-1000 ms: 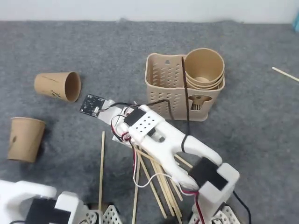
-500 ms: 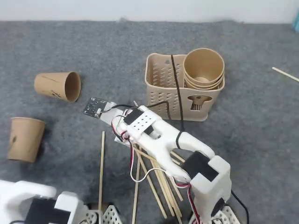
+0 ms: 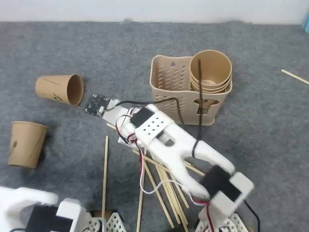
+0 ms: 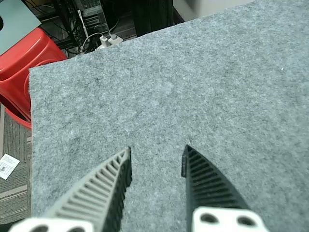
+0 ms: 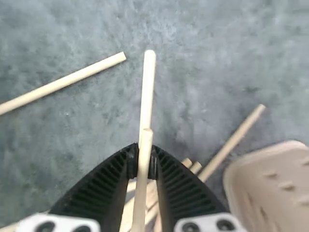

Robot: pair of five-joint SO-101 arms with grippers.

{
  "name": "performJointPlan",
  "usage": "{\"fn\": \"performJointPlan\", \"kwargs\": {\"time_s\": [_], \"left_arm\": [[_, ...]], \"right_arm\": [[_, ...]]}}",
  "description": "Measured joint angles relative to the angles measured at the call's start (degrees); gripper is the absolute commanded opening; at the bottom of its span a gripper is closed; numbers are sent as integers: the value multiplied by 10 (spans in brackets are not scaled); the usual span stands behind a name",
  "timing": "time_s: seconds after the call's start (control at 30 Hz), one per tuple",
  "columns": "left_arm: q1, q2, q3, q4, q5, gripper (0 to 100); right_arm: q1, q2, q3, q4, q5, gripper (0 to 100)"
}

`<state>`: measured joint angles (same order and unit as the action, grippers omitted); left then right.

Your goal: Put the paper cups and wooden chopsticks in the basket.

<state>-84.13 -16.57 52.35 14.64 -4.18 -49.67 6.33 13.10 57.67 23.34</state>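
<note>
Grey felt table. Beneath and just behind the claw, scattered wooden chopsticks; ahead to its right, a beige basket; well to its left, a tipped paper cup and a second cup.

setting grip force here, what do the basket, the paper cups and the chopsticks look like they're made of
The basket looks like moulded beige plastic, matte, with punched slots. The paper cups look like brown kraft-type paper with rolled rims. The chopsticks look like pale bare wood, seemingly unvarnished.
</note>
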Motion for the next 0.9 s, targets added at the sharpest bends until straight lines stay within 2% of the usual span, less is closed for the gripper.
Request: {"fn": "performJointPlan", "kwargs": {"time_s": [0.2,0.43,0.6,0.73,0.9], "left_arm": [[-11,0,0,0,0,166],[-12,0,0,0,0,166],[-12,0,0,0,0,166],[-12,0,0,0,0,166],[-12,0,0,0,0,166]], "right_arm": [[0,-120,0,23,0,9],[0,-291,0,-72,-4,9],[35,-383,0,-161,-99,9],[77,-442,0,-190,-193,9],[135,-510,0,-185,-222,9]]}}
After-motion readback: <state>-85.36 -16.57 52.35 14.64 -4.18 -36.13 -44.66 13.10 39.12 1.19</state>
